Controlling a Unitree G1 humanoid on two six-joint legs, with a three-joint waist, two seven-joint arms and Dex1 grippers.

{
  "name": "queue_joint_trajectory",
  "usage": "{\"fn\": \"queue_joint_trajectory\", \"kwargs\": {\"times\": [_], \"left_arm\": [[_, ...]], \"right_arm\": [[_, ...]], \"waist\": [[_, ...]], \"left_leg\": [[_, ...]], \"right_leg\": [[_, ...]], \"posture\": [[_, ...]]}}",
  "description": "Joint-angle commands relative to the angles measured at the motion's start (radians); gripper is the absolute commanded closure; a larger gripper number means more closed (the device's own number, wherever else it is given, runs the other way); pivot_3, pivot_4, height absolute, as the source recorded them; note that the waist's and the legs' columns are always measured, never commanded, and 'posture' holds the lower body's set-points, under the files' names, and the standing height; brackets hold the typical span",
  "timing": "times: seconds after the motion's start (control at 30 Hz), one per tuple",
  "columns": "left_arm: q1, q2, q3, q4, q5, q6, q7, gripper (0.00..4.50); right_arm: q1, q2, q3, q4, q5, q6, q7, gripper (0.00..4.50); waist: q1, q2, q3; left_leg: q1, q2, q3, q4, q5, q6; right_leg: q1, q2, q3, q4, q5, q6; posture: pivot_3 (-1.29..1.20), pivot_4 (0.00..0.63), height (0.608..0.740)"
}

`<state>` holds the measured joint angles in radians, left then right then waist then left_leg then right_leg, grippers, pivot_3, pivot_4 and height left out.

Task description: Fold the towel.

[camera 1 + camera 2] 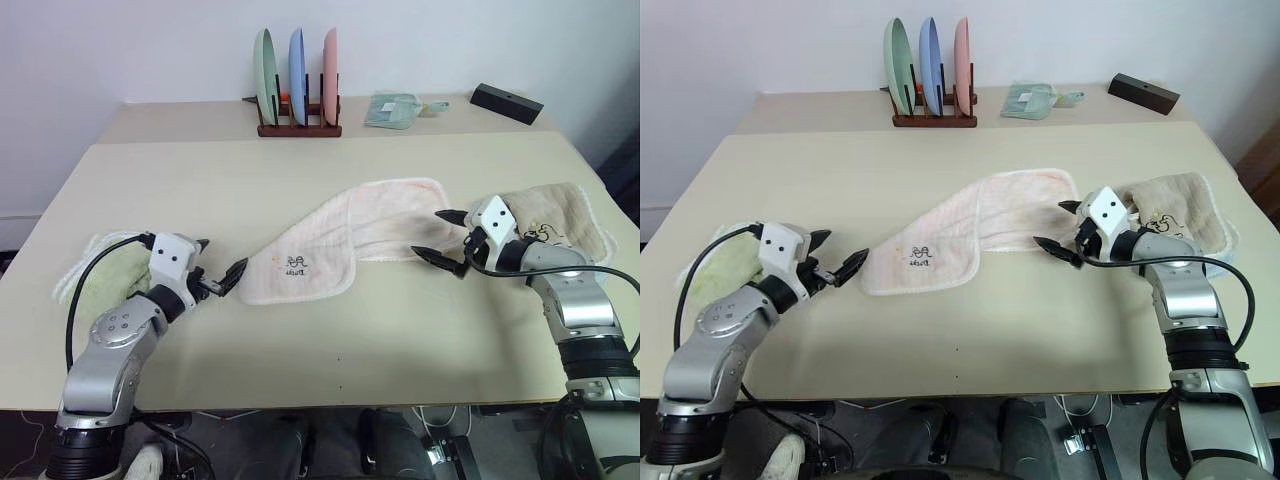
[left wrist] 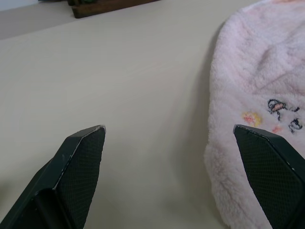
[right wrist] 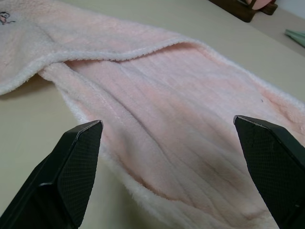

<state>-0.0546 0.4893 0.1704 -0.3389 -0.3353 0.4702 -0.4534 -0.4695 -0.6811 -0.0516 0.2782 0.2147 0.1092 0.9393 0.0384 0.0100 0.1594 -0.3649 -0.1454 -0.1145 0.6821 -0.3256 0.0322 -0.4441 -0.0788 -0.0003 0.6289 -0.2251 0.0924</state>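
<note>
The pale pink towel [image 1: 345, 238] lies loosely folded in a slanted band across the middle of the beige table [image 1: 300, 340], its small dark logo [image 1: 296, 264] facing up at the near left corner. My left gripper [image 1: 221, 263] hovers open just left of that corner, apart from the cloth. In the left wrist view the towel's logo corner [image 2: 257, 119] lies beside one of its fingertips [image 2: 267, 157]. My right gripper [image 1: 442, 238] stands open at the towel's right end, and in the right wrist view the towel's ribbed cloth [image 3: 171, 124] spreads between the two fingers.
A light green towel [image 1: 105, 275] lies at the left edge behind my left arm. A beige towel with dark print [image 1: 555, 220] lies at the right, behind my right gripper. At the back stand a plate rack [image 1: 298, 95], a folded cloth [image 1: 392, 110] and a black box [image 1: 506, 103].
</note>
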Motion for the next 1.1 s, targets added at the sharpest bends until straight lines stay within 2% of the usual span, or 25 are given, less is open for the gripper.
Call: {"fn": "queue_joint_trajectory", "kwargs": {"times": [0.03, 0.47, 0.6, 0.73, 0.83, 0.9, 1.03, 1.07, 1.1], "left_arm": [[-0.009, -0.004, 0.000, -0.021, 0.012, -0.028, 0.006, 0.11], [-0.012, 0.000, 0.000, -0.034, 0.007, -0.024, -0.021, 0.11], [-0.052, 0.013, -0.067, -0.029, 0.032, -0.022, -0.063, 0.11], [-0.062, 0.031, -0.062, -0.001, 0.025, -0.033, -0.097, 0.11], [-0.246, -0.040, -0.283, -0.021, 0.041, 0.081, -0.131, 0.11], [-0.290, -0.040, -0.325, -0.017, 0.052, 0.109, -0.149, 0.11], [-0.441, -0.123, -0.554, 0.060, 0.106, 0.221, -0.183, 0.11], [-0.445, -0.119, -0.566, 0.061, 0.109, 0.229, -0.194, 0.11], [-0.472, -0.158, -0.577, 0.093, 0.106, 0.287, -0.171, 0.11]], "right_arm": [[-0.058, 0.007, -0.002, 0.021, -0.007, -0.029, 0.000, 0.00], [-0.024, 0.028, 0.015, -0.004, -0.040, -0.036, -0.039, 0.00], [-0.009, 0.030, 0.001, -0.024, -0.017, 0.016, -0.043, 0.00], [0.004, 0.044, 0.009, -0.067, -0.017, 0.049, -0.065, 0.00], [0.081, 0.018, -0.022, -0.112, -0.021, 0.018, -0.074, 0.00], [0.103, 0.021, -0.023, -0.151, -0.020, 0.028, -0.084, 0.00], [0.123, 0.040, -0.035, -0.166, -0.017, 0.031, -0.115, 0.00], [0.127, 0.048, -0.025, -0.183, -0.022, 0.039, -0.126, 0.00], [0.120, 0.049, -0.030, -0.178, -0.019, 0.034, -0.130, 0.00]], "waist": [[-0.001, 0.000, 0.000], [0.000, 0.000, 0.000], [0.003, 0.000, 0.000], [-0.004, 0.000, 0.000], [0.017, 0.000, 0.000], [0.024, 0.000, 0.000], [0.006, 0.000, 0.000], [0.002, 0.000, 0.000], [-0.004, 0.000, 0.000]], "left_leg": [[0.000, 0.000, 0.000, 0.000, 0.000, 0.000], [0.000, 0.000, 0.000, 0.000, 0.000, 0.000], [0.000, 0.000, 0.000, 0.000, 0.000, 0.000], [0.000, 0.000, 0.000, 0.000, 0.000, 0.000], [-0.001, 0.000, -0.002, 0.001, 0.000, 0.000], [-0.002, -0.002, -0.003, 0.003, 0.000, 0.000], [-0.001, -0.002, -0.002, 0.002, 0.000, 0.000], [-0.001, -0.002, -0.002, 0.002, 0.000, 0.000], [-0.001, -0.002, -0.002, 0.002, 0.000, 0.000]], "right_leg": [[0.000, 0.000, 0.000, 0.000, 0.000, 0.000], [0.000, 0.000, 0.000, 0.000, 0.000, 0.000], [0.000, 0.000, 0.000, 0.000, 0.000, 0.000], [0.000, 0.000, 0.000, 0.000, 0.000, 0.000], [0.001, 0.000, -0.002, 0.000, 0.000, 0.000], [0.002, -0.001, -0.001, 0.000, 0.000, 0.000], [0.001, -0.001, 0.001, 0.000, 0.001, 0.001], [0.000, -0.001, 0.001, 0.000, 0.001, 0.001], [0.000, -0.001, 0.001, 0.000, 0.001, 0.001]], "posture": [[0.00, 0.150, 0.740], [0.00, 0.150, 0.740], [0.00, 0.150, 0.740], [0.00, 0.150, 0.740], [0.00, 0.150, 0.740], [0.00, 0.150, 0.740], [0.00, 0.150, 0.740], [0.00, 0.150, 0.740], [0.00, 0.150, 0.740]]}}
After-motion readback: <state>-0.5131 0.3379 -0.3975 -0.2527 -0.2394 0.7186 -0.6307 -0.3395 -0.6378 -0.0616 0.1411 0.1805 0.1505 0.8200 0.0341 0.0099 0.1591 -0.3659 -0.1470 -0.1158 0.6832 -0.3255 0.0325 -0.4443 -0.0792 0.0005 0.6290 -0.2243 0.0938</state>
